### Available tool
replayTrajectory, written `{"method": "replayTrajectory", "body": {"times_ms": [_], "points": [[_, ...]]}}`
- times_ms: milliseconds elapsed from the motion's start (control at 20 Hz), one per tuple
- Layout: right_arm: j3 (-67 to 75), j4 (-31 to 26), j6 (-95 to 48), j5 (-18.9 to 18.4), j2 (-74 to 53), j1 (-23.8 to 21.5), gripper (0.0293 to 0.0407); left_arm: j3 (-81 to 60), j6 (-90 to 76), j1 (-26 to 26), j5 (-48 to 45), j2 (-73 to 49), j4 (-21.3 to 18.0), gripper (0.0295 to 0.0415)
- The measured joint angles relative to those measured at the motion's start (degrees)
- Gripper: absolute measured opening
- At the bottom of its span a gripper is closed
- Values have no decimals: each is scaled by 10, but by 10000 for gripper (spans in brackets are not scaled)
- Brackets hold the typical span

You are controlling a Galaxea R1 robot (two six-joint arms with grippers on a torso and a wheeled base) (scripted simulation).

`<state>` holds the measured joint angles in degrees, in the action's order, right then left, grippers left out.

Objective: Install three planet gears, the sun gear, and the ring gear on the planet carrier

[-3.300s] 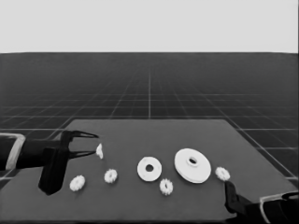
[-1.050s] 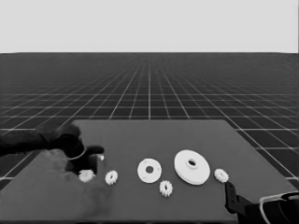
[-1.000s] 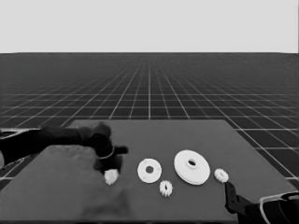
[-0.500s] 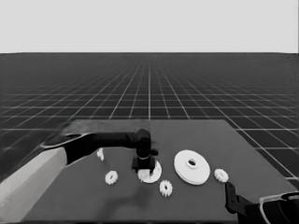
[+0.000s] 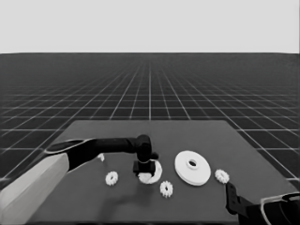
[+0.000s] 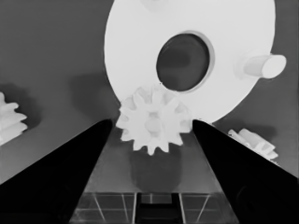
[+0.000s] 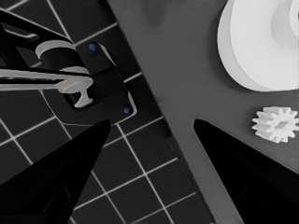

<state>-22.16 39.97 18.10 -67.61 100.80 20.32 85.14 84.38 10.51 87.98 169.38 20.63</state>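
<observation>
Left wrist view: left gripper (image 6: 152, 128) open around small white toothed planet gear (image 6: 153, 122) over rim of smaller white round part (image 6: 135, 56), w/ peg (image 6: 261, 66) nearby. Risk: off-peg release, gear tipping. Right gripper (image 7: 149, 126) parked at table corner, spread.

The dark table (image 5: 84, 197) carries two round parts, larger (image 5: 192, 167) and smaller (image 5: 151, 177), three gears and a thin piece (image 5: 101, 157).

The left arm (image 5: 70, 157) is seen as pale grey at its rear and black toward the left end effector (image 5: 144, 174). 2 long, pointed black fingers (image 6: 60, 177) are shown on each end effector, the right end effector (image 7: 149, 177) included.
</observation>
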Motion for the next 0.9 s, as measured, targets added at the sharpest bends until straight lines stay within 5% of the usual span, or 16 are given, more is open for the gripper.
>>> {"method": "replayTrajectory", "body": {"times_ms": [100, 400, 550, 900], "points": [[0, 0, 0, 0, 0, 0, 385, 0, 0, 0, 0, 0, 0, 383], [0, 0, 0, 0, 0, 0, 385, 0, 0, 0, 0, 0, 0, 385], [0, 0, 0, 0, 0, 0, 385, -50, 36, -77, 17, -10, -75, 385], [0, 0, 0, 0, 0, 0, 385, -55, 41, -97, 18, -11, -96, 385]]}}
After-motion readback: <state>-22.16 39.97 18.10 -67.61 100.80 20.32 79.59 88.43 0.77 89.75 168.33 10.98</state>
